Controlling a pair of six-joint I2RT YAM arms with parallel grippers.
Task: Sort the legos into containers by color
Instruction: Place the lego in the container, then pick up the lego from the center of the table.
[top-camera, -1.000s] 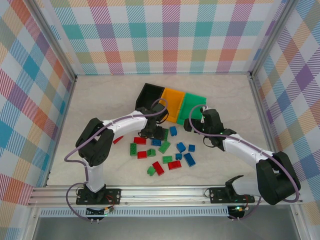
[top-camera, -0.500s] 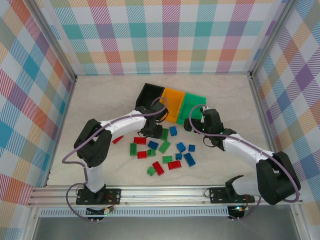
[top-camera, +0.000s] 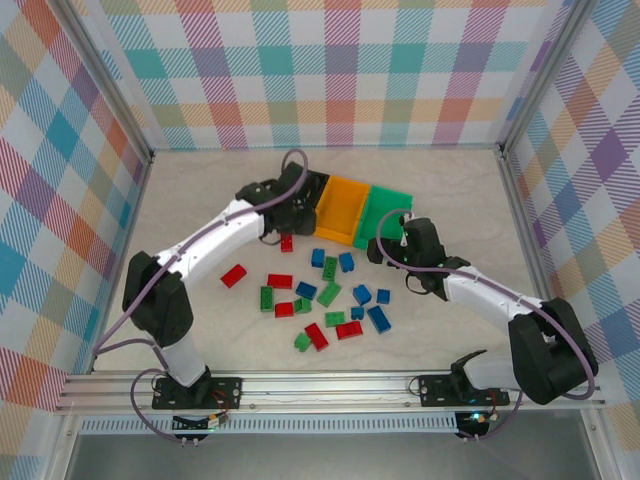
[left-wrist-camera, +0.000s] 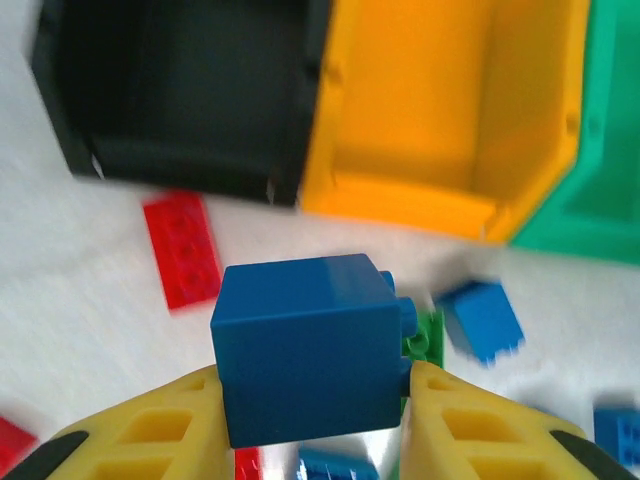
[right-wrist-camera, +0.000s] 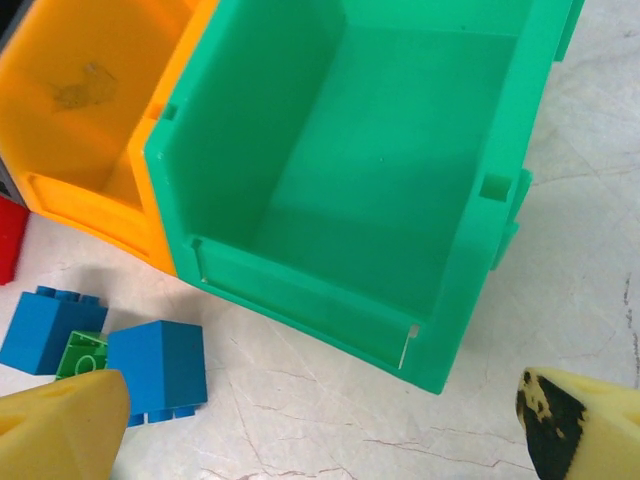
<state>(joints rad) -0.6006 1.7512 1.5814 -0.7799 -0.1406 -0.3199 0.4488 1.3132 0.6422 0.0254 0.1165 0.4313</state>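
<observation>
The worktop (top-camera: 190, 195) is closed in by plaid panels (top-camera: 340, 70) on three sides. In the top view bare room is left across its upper left and its right side, and crowding is confined to the centre. The left arm (top-camera: 210, 240) is stretched diagonally toward the upper middle, so the black bin (left-wrist-camera: 190, 90) is partly covered by its wrist there. The right arm (top-camera: 480, 295) is bent inward from the lower right.

The bins are joined in a row: black, then the orange bin (top-camera: 340, 208), then the green bin (top-camera: 388, 215). Their low front lips are turned toward the pile, which is judged to ease dropping from that side. The legos (top-camera: 325, 300) are scattered just below the bins. No brick is seen inside the orange or green bin, and a red brick (top-camera: 234, 275) lies apart at the left.

The left jaws are closed on a blue brick (left-wrist-camera: 305, 350), gripped across its studded side and the side opposite. It appears to be held above the worktop, in front of the seam between black and orange. A carry to a bin is judged to be the step in hand, with the front lips as the edges to be cleared.

The right jaws are spread wide and nothing is held. Their fingers (right-wrist-camera: 60, 425) are seen over bare worktop just before the green bin, with a loose blue brick (right-wrist-camera: 155, 370) near the lower-left one.
</observation>
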